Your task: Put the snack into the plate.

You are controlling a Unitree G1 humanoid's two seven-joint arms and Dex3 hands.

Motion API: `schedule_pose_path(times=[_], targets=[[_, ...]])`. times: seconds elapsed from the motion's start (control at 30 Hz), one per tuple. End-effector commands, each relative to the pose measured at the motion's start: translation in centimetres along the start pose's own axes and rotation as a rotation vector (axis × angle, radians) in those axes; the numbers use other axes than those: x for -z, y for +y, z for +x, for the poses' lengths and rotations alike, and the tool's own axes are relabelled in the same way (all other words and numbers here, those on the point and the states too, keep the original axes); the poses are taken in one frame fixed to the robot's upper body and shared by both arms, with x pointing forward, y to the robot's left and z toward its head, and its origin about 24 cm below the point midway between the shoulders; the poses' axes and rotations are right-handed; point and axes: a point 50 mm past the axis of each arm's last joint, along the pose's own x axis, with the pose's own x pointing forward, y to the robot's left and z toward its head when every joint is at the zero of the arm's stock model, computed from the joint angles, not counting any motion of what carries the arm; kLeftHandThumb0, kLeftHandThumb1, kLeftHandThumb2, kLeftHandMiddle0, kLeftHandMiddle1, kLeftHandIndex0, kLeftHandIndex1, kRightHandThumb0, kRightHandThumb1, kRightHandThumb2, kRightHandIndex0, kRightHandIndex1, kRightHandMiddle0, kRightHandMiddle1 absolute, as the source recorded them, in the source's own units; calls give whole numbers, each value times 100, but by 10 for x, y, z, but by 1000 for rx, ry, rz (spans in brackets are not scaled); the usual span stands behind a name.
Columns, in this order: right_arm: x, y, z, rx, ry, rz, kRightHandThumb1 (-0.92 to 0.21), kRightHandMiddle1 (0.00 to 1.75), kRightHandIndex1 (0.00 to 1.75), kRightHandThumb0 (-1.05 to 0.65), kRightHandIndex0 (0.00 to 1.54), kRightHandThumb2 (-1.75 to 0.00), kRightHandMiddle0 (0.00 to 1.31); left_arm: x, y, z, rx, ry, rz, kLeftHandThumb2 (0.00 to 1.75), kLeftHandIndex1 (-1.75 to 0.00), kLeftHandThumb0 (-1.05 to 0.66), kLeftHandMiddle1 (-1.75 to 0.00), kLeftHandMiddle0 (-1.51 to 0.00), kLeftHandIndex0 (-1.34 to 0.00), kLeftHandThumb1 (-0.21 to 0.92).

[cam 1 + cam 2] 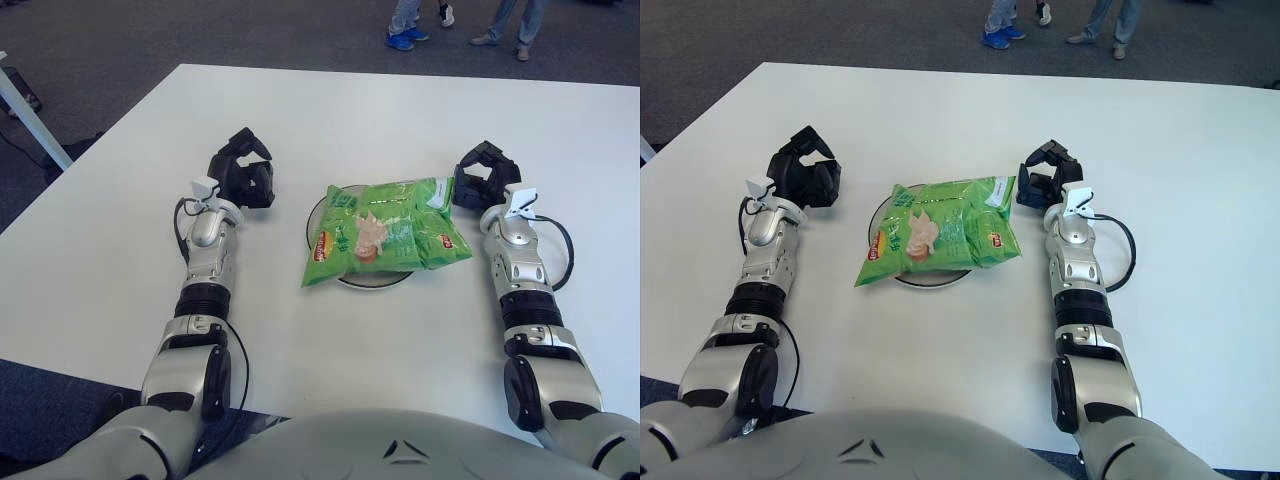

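Observation:
A green snack bag (385,229) lies flat across a round plate (375,279) in the middle of the white table, covering most of it; only the plate's rim shows. My right hand (484,175) is just right of the bag's upper right corner, fingers curled, holding nothing. My left hand (243,170) shows to the left of the plate, fingers curled and empty.
The white table (120,250) spreads wide on both sides of the plate. Beyond its far edge, people's legs and shoes (405,30) stand on the dark carpet. A white bar (30,115) crosses the far left.

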Motion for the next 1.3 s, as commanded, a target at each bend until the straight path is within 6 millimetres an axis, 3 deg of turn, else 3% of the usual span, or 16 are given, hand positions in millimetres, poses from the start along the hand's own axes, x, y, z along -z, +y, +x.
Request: schedule_pose_path(times=[0.0, 0.7, 1.27], targets=[[36, -5, -16, 36, 131, -59, -33, 175, 175, -48, 128, -130, 60, 35, -1, -31, -60, 163, -25, 144, -175, -52, -175, -134, -70, 21], [37, -8, -16, 52, 88, -139, -35, 175, 175, -47, 130, -128, 59, 37, 1, -31, -60, 231, 22, 133, -175, -48, -175, -131, -62, 31], [36, -8, -17, 38, 70, -151, -36, 175, 175, -47, 131, -127, 58, 36, 2, -31, -59, 227, 25, 132, -175, -48, -175, -130, -61, 32]])
